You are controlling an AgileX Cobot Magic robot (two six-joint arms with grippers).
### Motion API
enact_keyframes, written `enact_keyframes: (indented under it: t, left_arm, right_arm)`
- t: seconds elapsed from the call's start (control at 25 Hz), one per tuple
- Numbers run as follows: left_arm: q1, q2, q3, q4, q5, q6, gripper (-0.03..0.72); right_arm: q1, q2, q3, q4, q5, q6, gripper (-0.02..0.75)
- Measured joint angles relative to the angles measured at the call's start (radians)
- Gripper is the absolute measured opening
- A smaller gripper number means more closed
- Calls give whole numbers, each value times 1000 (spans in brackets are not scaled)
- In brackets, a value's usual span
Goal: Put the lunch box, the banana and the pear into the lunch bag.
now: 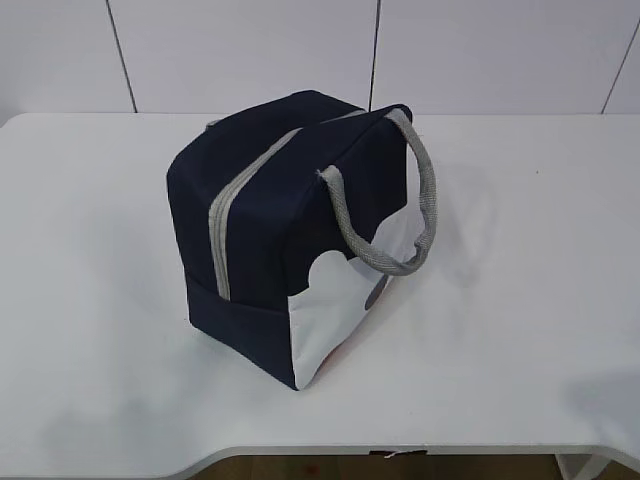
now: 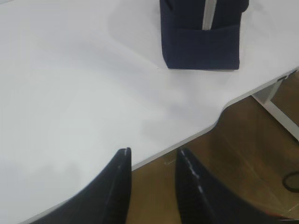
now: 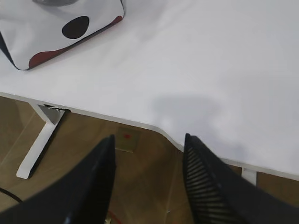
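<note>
The navy-blue lunch bag (image 1: 290, 230) stands on the white table (image 1: 520, 300), its grey zipper (image 1: 222, 215) shut and a grey rope handle (image 1: 400, 215) hanging over the white cloud patch. Its dark end shows in the left wrist view (image 2: 201, 42), its white spotted side in the right wrist view (image 3: 51, 28). The lunch box, banana and pear are out of view. My left gripper (image 2: 152, 156) is open and empty over the table's front edge. My right gripper (image 3: 149, 140) is open and empty past the front edge. Neither gripper shows in the exterior view.
The table's front edge has a curved cut-out (image 2: 219, 116). Below it are a wooden floor (image 3: 140, 177) and a white table leg (image 3: 37, 144). A white panelled wall (image 1: 250, 50) stands behind the table.
</note>
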Motion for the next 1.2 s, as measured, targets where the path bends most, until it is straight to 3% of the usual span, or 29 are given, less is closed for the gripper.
enact_keyframes:
  t: [0.36, 0.52, 1.2]
  left_arm:
    - [275, 0, 0, 0, 0, 0, 245]
    - [336, 0, 0, 0, 0, 0, 245]
    - [356, 0, 0, 0, 0, 0, 245]
  right_arm:
    - [-179, 0, 0, 0, -2, 0, 386]
    - [-195, 0, 0, 0, -2, 0, 386]
    - [-195, 0, 0, 0, -2, 0, 386]
